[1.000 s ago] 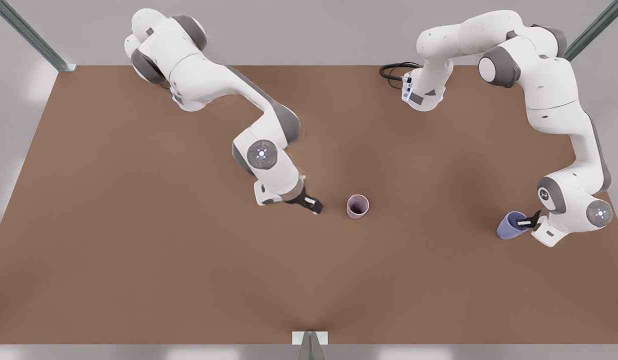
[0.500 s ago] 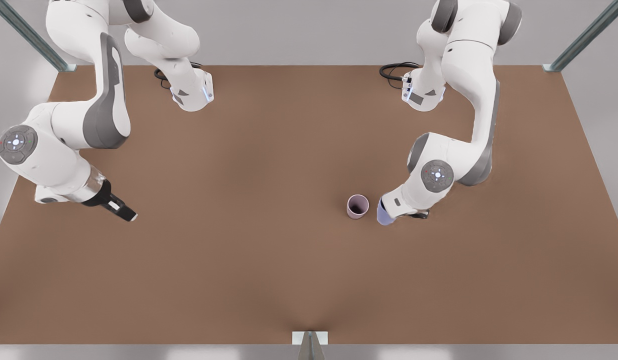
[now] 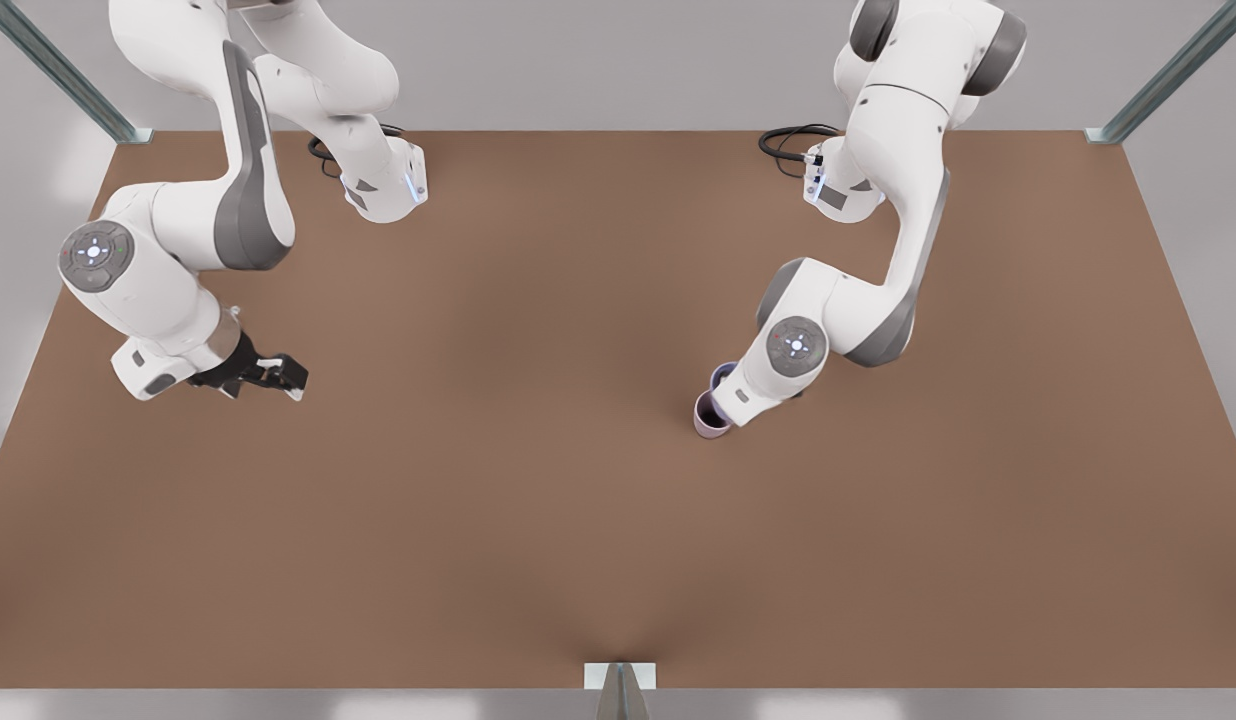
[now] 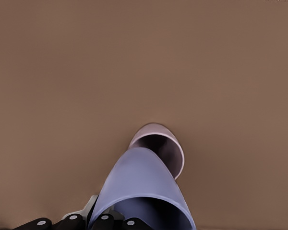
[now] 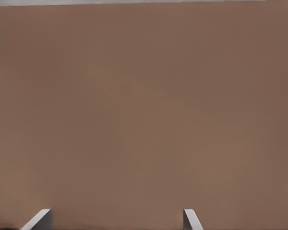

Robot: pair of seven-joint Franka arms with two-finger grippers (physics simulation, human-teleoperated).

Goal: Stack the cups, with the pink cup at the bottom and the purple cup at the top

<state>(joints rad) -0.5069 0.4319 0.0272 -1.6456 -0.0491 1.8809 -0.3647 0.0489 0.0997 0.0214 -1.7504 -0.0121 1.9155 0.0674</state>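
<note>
Above pink cup (image 4: 158, 143), left gripper (image 4: 110, 223) grips purple cup (image 4: 141, 184).

A bare robot test cell in simulation, not a lived-in room: one wide, plain brown table (image 3: 538, 560) carries two white arms bolted near its far edge, each with a black cable (image 3: 790, 140) coiled by its base. Grey metal frame posts (image 3: 63, 70) rise at the far corners, another at the near edge, against blank grey walls.
</note>
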